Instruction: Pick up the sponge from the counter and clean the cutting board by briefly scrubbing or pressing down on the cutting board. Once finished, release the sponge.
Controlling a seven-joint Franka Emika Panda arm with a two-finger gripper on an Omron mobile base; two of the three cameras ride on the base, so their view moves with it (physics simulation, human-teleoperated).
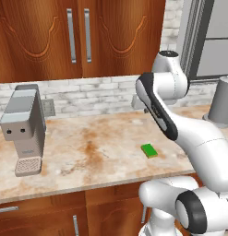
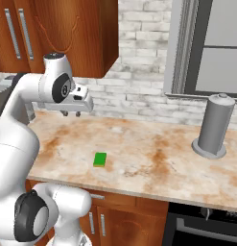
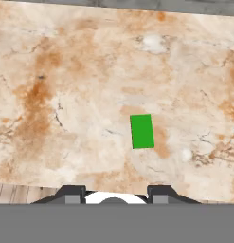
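Observation:
The green sponge point(image 1: 149, 150) point(image 2: 100, 159) point(image 3: 141, 131) lies flat on the marbled counter point(image 1: 83, 152) point(image 2: 158, 149) point(image 3: 66, 90), close to its front edge. My gripper point(image 2: 72, 114) point(image 3: 117, 192) hangs well above the counter, to the left of the sponge in the right base view, pointing down. Its fingertips point(image 3: 73, 191) stand wide apart with nothing between them, so it is open. In the hand view the sponge sits slightly right of centre, far below. The cutting board is out of view.
A grey coffee machine point(image 1: 24, 129) stands at the counter's left. A tall grey cylinder point(image 1: 222, 102) point(image 2: 214, 126) stands at the right. Wooden wall cabinets point(image 1: 78, 32) hang above, with a brick wall and a window point(image 2: 211, 48) behind.

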